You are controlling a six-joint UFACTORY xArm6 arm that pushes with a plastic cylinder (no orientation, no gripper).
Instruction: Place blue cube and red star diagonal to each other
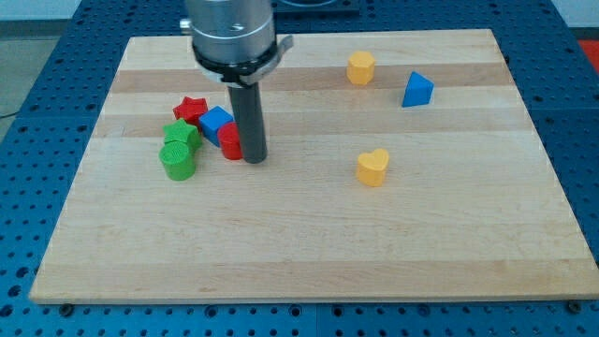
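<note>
Star (191, 109) left of cube (216, 122), touching.

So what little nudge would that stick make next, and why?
Probably a short retreat toward the view's bottom right. My tip sits against a red block just right of the blue cube, and the red star already touches the cube's upper left, roughly diagonal. Pushing further left would likely jam them into the green blocks.

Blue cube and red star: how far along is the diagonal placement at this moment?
Looks nearly done: the red star sits up-left of the blue cube, apparently touching corner to corner. In hand: my tip stands just right of the cube, beside a small red block. Left: at most a small nudge and pulling away.
</note>
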